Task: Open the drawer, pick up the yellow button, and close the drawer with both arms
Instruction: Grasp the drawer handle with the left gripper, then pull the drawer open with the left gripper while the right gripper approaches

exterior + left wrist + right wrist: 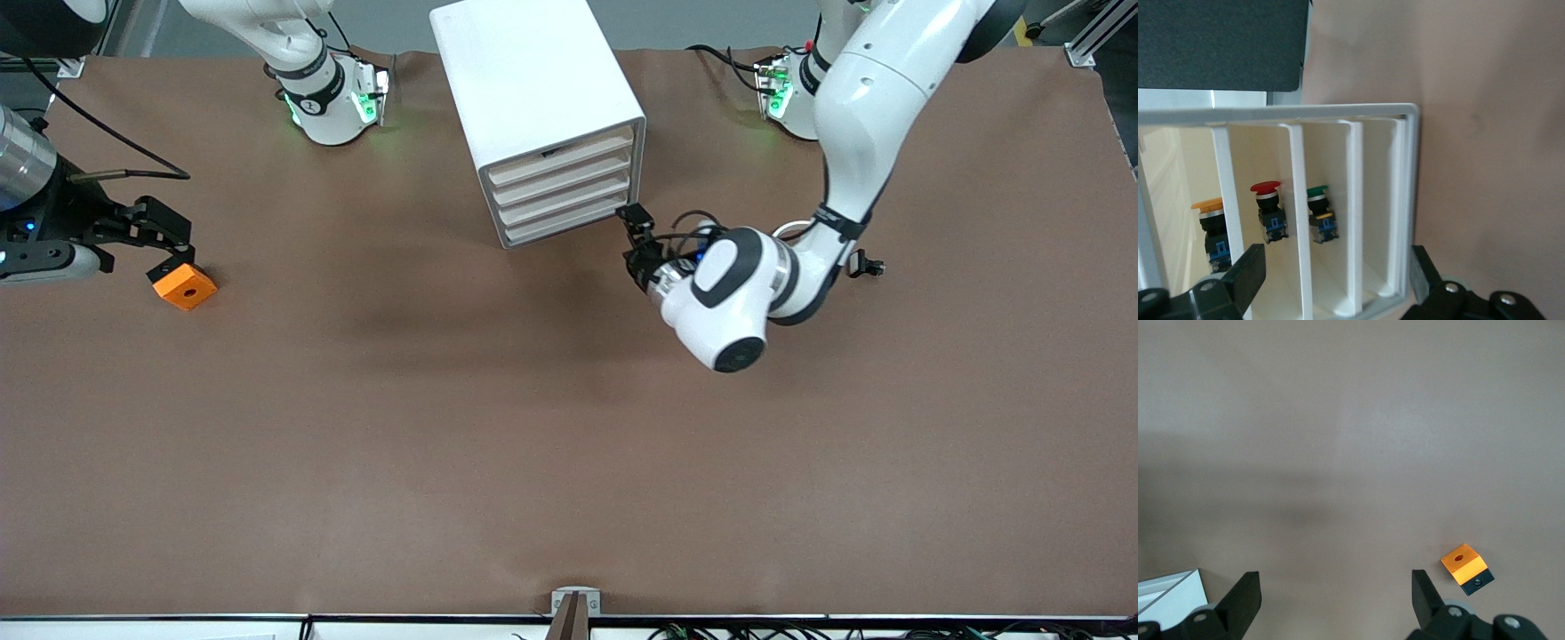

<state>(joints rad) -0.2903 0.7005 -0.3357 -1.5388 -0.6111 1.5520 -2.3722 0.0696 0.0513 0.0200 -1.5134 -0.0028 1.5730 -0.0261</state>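
Observation:
The white cabinet (533, 80) stands toward the robots' bases, its four beige open slots facing the camera. The top slot (562, 158) looks open, like the others. My left gripper (632, 238) is open, level with the cabinet's front at its lower corner toward the left arm's end. In the left wrist view the open fingers (1248, 272) straddle the white-framed front (1408, 200). Inside show the yellow-orange capped button (1209, 204), a red one (1265, 189) and a green one (1317, 193), each in its own slot. My right gripper (173, 243) is open and empty at the right arm's end.
An orange block with a hole (184, 287) lies on the brown table just beside the right gripper; it also shows in the right wrist view (1463, 564). A white corner (1168, 595) shows at that view's edge. The left arm's wrist (738, 298) hangs near the cabinet.

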